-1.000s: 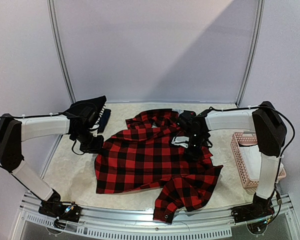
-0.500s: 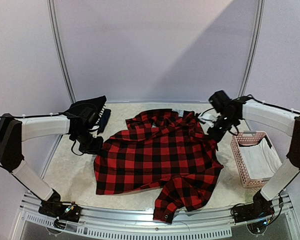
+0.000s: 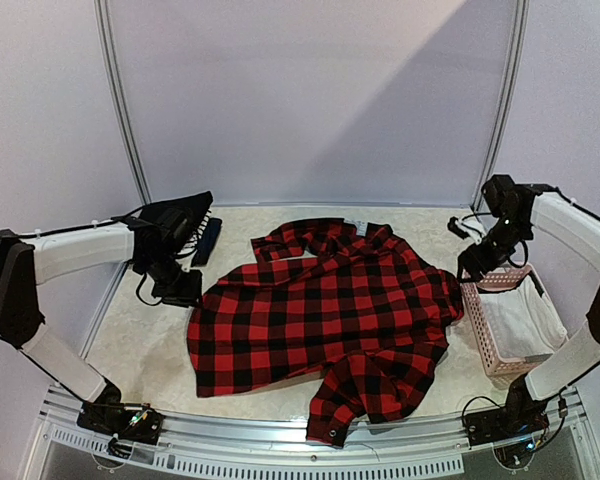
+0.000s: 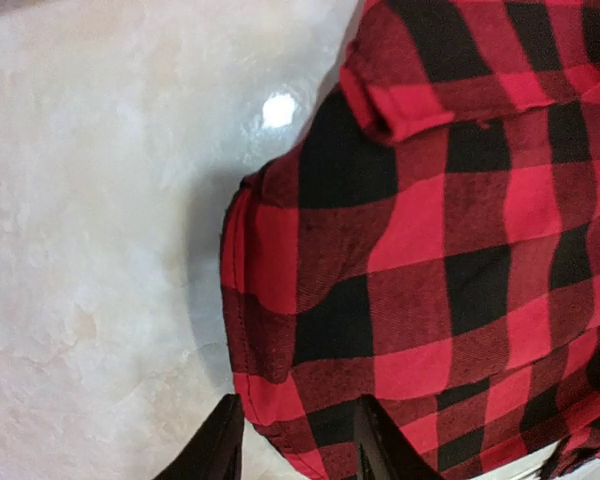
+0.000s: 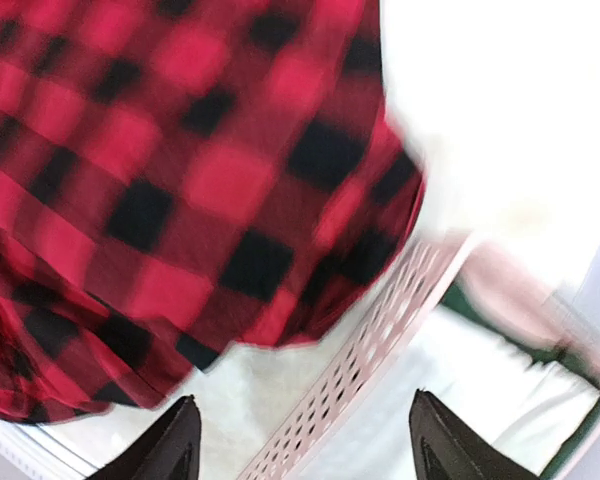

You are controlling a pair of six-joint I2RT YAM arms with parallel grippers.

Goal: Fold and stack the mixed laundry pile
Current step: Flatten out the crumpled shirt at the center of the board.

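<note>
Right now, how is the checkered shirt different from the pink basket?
The checkered shirt is red and black; the pink basket is one pale colour. The shirt lies spread out and rumpled; the basket stands upright with slatted walls. The shirt covers far more table than the basket. Both rest on the table.

Extends the left arm [image 3: 80,250] inward from the near-left base, forearm almost level, wrist bent downward. Holds the left gripper [image 3: 180,290] low, its dark fingers [image 4: 225,445] parted by a modest gap. Arches the right arm [image 3: 580,225] up and out toward its own side, elbow high. Angles the right gripper [image 3: 475,265] down and inward, fingers spread wide in the blurred wrist view.
</note>
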